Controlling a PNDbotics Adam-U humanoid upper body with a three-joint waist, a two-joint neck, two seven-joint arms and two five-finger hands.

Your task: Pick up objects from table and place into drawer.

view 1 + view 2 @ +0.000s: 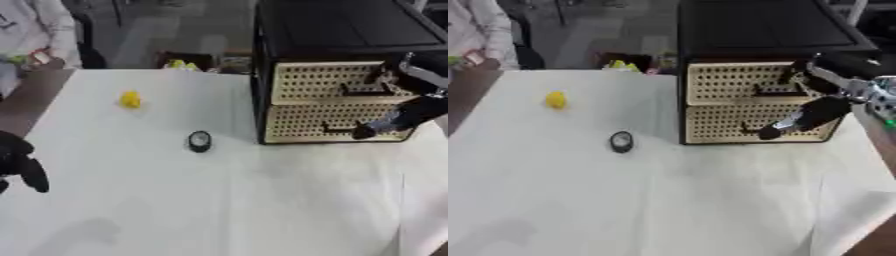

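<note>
The right hand reaches to the upper drawer, fingers at its handle, grip unclear, presumably to open it; yellow object and round black object wait mid-tabletop, left hand idle, fingers relaxed.

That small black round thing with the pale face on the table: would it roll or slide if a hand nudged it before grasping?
The black round object looks low and disc-like, apparently lying flat, so a nudge would probably slide it across the white table rather than roll it. Being small, it is likely light. If tipped on edge, its round outline could let it roll.
</note>
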